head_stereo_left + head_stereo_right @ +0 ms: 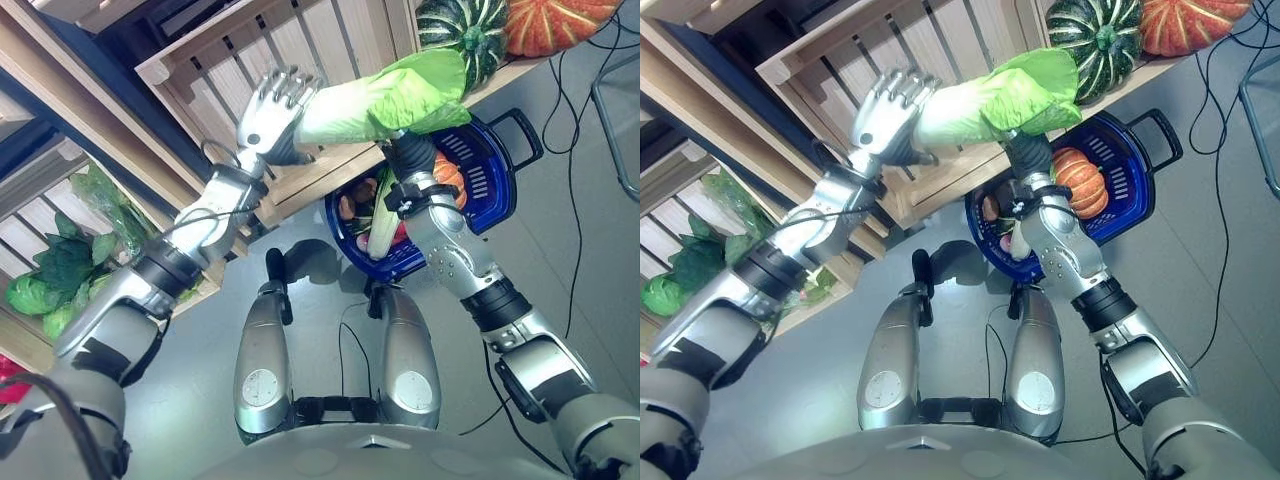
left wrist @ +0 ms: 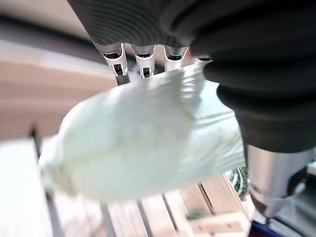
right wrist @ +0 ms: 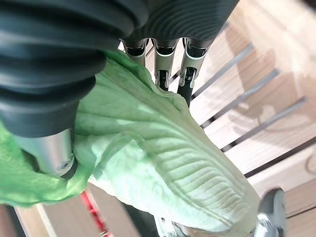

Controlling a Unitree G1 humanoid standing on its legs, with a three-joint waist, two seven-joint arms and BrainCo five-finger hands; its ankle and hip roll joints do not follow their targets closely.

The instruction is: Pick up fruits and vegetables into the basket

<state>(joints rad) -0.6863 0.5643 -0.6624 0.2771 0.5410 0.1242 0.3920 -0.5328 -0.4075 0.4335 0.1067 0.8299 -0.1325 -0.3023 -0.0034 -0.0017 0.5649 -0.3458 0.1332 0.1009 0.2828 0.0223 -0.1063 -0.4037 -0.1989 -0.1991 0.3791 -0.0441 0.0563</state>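
Napa cabbage (image 1: 385,100), pale stalk, green leaves, held level above blue basket (image 1: 495,180) holding pumpkin (image 1: 1081,180).

Bright even daylight, soft shadows on grey floor (image 1: 560,200), motion-blurred overexposed cabbage (image 2: 143,143) up close.

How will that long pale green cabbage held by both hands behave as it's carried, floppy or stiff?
The long pale green cabbage probably stays fairly stiff along its white stem end by the left hand. Its leafy end over the right hand looks soft and crinkled, so it may flop or tear. It seems bulky, so two hands suit it.
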